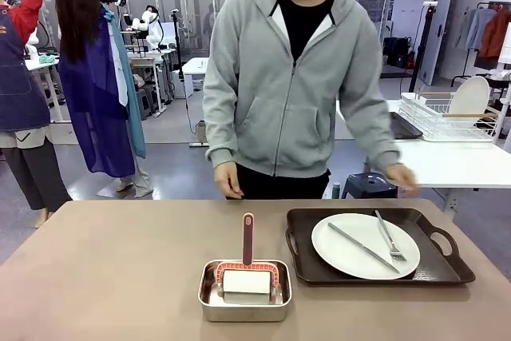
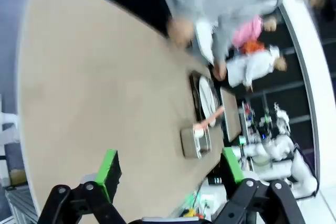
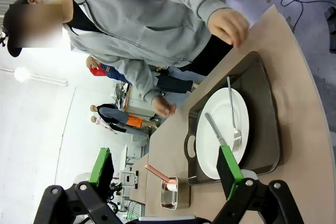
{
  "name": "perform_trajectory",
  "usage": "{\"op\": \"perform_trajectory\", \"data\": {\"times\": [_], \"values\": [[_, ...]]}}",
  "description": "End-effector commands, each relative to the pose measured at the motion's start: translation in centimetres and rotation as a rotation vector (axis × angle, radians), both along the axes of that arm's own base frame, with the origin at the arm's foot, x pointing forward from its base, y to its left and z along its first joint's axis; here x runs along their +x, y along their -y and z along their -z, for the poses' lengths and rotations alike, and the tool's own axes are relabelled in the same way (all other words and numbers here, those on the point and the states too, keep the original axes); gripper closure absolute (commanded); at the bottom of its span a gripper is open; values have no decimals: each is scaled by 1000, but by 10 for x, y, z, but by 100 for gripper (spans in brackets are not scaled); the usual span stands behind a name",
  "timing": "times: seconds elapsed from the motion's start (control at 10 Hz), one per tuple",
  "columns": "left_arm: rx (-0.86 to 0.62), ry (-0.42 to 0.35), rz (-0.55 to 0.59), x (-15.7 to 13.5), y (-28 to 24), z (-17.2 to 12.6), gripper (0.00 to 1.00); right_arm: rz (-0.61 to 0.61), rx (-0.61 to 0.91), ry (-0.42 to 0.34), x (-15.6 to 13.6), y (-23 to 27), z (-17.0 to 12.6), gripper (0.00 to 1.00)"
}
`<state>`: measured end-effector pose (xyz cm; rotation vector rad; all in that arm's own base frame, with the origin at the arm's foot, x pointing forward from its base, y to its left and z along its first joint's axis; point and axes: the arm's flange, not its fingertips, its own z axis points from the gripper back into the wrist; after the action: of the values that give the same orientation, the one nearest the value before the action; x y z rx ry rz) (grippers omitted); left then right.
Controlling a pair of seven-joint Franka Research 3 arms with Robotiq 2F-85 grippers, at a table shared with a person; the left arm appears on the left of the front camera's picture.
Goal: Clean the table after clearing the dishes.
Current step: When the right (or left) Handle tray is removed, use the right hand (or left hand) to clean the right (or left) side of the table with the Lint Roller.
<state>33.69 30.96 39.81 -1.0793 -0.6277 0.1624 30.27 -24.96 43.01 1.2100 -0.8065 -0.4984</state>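
Table (image 1: pixel 120 269): one tray (image 1: pixel 431 267), one plate (image 1: pixel 339 255) (fork (image 1: pixel 389 237), knife (image 1: pixel 363 247)); left end effector (image 2: pixel 169 157) and right end effector (image 3: pixel 164 155) gape empty.

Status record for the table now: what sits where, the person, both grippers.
table: beige top, one tray on it
tray: dark brown, right of middle, holds white plate
cutlery: knife and fork lying on the plate
pan: silver, near edge, middle; pink-handled roller inside
person: standing at far side, hands off the tray
left gripper: open, empty
right gripper: open, empty
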Motion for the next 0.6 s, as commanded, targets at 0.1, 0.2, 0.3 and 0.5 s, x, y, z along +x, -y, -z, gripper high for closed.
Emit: {"op": "perform_trajectory", "data": {"times": [0.1,0.2,0.3,0.5], "values": [[0,0,0,0,0,0,4,-5,-3,6,-1,-2,-2,0],[0,0,0,0,0,0,4,-5,-3,6,-1,-2,-2,0],[0,0,0,0,0,0,4,-5,-3,6,-1,-2,-2,0],[0,0,0,0,0,0,4,-5,-3,6,-1,-2,-2,0]]}}
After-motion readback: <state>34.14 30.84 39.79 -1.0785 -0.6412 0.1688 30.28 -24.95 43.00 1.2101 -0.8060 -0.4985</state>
